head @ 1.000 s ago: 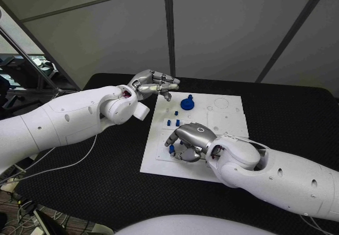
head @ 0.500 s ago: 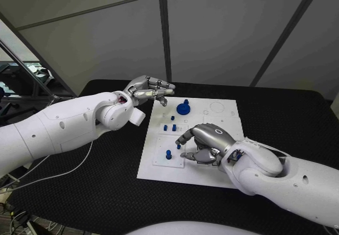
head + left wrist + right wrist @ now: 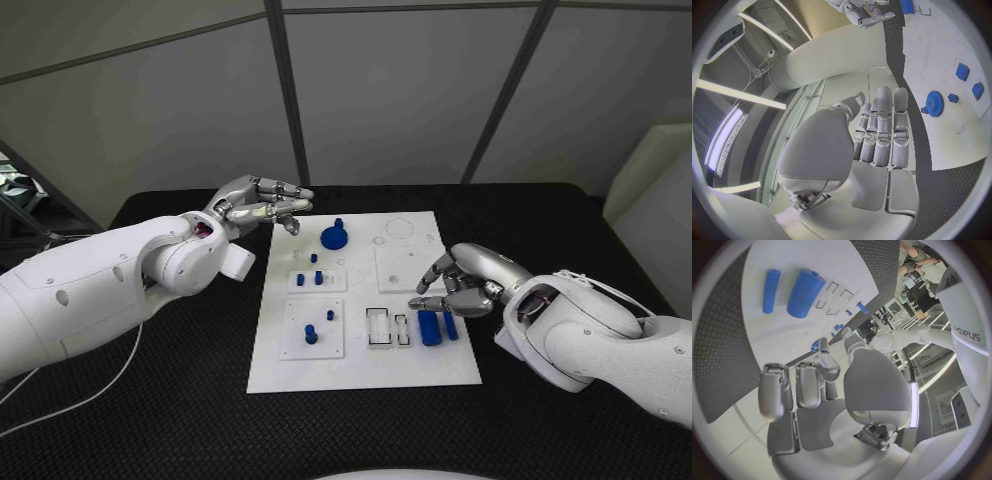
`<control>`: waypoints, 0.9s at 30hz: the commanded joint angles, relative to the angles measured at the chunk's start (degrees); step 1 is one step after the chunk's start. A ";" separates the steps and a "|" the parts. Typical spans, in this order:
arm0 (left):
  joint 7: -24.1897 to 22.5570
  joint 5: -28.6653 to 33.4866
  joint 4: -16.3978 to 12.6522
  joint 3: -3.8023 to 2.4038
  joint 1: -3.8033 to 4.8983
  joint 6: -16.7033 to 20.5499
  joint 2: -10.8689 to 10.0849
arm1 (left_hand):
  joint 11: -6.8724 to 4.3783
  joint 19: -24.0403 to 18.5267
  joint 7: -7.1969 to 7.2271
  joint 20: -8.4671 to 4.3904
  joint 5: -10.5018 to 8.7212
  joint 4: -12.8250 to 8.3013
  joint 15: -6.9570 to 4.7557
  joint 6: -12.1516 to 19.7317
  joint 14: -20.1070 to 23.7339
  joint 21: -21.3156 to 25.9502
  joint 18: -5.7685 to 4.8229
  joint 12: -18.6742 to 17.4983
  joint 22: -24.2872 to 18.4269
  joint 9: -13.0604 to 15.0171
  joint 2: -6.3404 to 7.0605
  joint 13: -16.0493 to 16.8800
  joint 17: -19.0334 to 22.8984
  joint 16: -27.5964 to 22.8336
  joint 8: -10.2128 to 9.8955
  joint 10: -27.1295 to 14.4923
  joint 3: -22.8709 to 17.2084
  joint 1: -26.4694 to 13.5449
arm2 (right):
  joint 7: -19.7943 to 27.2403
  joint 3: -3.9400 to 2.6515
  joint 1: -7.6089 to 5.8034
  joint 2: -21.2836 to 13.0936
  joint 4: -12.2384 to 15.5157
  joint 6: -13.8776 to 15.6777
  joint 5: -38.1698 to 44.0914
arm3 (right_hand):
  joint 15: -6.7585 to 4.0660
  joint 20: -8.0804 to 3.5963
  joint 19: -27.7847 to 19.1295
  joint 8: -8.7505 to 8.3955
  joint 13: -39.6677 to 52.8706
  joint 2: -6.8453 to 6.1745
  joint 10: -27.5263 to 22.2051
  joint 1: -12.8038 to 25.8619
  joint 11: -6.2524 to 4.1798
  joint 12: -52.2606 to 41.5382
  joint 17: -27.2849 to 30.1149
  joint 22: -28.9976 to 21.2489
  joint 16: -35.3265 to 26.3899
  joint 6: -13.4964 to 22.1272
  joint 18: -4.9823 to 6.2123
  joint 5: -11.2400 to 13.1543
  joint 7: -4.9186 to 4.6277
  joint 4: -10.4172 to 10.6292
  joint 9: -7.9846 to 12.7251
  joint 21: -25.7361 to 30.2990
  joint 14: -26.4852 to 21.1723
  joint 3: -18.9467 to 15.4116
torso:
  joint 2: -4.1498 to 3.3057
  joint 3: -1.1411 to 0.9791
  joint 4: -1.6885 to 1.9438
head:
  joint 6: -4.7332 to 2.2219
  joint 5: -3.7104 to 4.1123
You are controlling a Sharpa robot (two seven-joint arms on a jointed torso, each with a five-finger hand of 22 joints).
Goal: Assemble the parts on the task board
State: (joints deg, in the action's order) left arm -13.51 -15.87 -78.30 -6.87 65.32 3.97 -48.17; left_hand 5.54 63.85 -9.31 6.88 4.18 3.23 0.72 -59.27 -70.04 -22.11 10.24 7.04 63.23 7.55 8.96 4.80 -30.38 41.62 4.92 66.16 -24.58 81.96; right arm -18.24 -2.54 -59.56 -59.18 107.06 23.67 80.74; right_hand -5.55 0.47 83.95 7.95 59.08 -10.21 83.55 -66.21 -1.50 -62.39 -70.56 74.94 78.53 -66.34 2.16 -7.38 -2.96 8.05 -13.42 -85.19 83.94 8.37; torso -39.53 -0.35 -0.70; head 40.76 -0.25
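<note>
Two blue cylinders (image 3: 438, 326) near task board (image 3: 361, 370) right edge; right hand (image 3: 459, 280) above, fingers curled, grasping nothing; left hand (image 3: 263, 204) part open, idle. Lower squarely, pinch one cylinder mid-length.

The head camera looks steeply down on the white rectangular task board (image 3: 361, 345) from above. Each wrist camera sits close behind its own hand, facing along the fingers; all three share that board (image 3: 954, 130) (image 3: 786, 340).
</note>
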 commanded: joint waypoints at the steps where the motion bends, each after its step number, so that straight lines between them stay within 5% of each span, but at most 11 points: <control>1: -0.29 0.57 -0.21 0.01 0.08 -0.37 -0.06 | 0.34 -0.36 -0.34 0.10 0.26 -0.17 0.37 0.03 0.12 0.26 0.15 -0.19 -0.08 0.10 -0.10 0.08 0.09 -0.18 -0.21 -0.07 -0.02 -0.40 | -8.28 -0.05 -0.02 -1.16 1.18 0.53 -0.97 | 0.15 0.20 4.32 0.12 3.77 -0.61 -1.21 -0.29 0.15 -3.33 -1.28 11.13 0.90 0.87 -0.98 -0.87 0.29 2.39 -2.19 -0.63 2.96 -2.03 | 0.21 0.06 -0.47 | 0.08 1.45; 3: -0.30 0.62 -0.22 0.13 0.07 -0.36 -0.13 | 0.34 -0.36 -0.34 0.10 0.26 -0.17 0.37 0.03 0.12 0.26 0.15 -0.19 -0.08 0.10 -0.10 0.08 0.09 -0.18 -0.21 -0.07 -0.02 -0.40 | -10.81 -0.05 0.15 -2.28 2.00 -0.09 1.22 | -0.10 0.54 4.34 0.24 4.69 -0.60 -2.55 -1.57 0.09 -3.66 -1.35 11.25 0.99 1.44 -1.03 -0.97 0.00 4.57 -4.82 -0.71 2.79 -4.05 | 0.25 0.05 -0.61 | 0.22 2.09; 12: -0.38 0.68 -0.02 0.53 -0.04 -0.52 -0.10 | 0.35 -0.34 -0.32 0.13 0.25 -0.08 0.40 0.01 0.09 0.37 0.14 -0.18 -0.17 0.12 -0.14 0.09 0.10 -0.26 -0.25 -0.05 0.05 -0.59 | -16.54 0.02 1.26 -3.00 3.11 -3.66 6.75 | 0.08 0.38 4.73 0.59 7.10 -0.73 -2.61 -1.96 -0.03 -5.06 -2.10 12.17 1.49 1.80 -1.28 -1.27 0.17 8.46 -9.08 -1.67 2.89 -7.07 | 0.39 0.18 -0.95 | 0.67 2.44; 18: -0.42 0.69 0.00 0.65 -0.10 -0.61 -0.15 | 0.35 -0.34 -0.32 0.13 0.25 -0.08 0.40 0.01 0.09 0.37 0.14 -0.18 -0.17 0.12 -0.14 0.09 0.10 -0.26 -0.25 -0.05 0.05 -0.59 | -18.38 0.03 2.80 -2.36 3.28 -5.30 8.87 | 0.04 0.34 4.91 0.71 8.15 -0.47 -2.43 -0.67 -0.11 -5.67 -2.82 12.59 1.96 1.90 -1.40 -1.51 0.27 8.74 -11.04 -2.10 3.01 -8.83 | 0.40 0.21 -0.75 | 0.90 2.30; 27: -0.40 0.69 -0.08 0.70 -0.13 -0.63 -0.36 | 0.35 -0.34 -0.32 0.13 0.25 -0.08 0.40 0.01 0.09 0.37 0.14 -0.18 -0.17 0.12 -0.14 0.09 0.10 -0.26 -0.25 -0.05 0.05 -0.59 | -18.90 0.05 3.93 -0.43 2.54 -5.82 10.46 | 0.01 0.33 4.99 0.76 8.42 -0.34 -2.39 -0.39 -0.14 -5.80 -3.07 12.76 2.11 1.89 -1.45 -1.58 0.32 8.76 -11.67 -2.28 3.05 -9.27 | 0.27 0.19 -0.92 | 1.12 1.83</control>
State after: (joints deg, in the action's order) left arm -13.53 -15.63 -78.28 -6.14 65.13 3.93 -48.53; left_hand 5.54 63.86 -9.31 6.88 4.18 3.23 0.72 -59.27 -70.04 -22.11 10.24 7.05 63.15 7.58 8.96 4.80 -30.33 41.62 4.93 66.16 -24.58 81.96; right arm -36.01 -2.47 -55.64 -59.74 109.63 19.00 88.98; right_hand -5.54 0.60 84.07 8.48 67.45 -10.44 80.96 -66.85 -1.65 -67.89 -73.58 74.93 80.37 -64.71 1.28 -8.77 -2.92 16.88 -25.05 -87.37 83.94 -0.51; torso -39.18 -0.16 -1.54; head 41.81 1.67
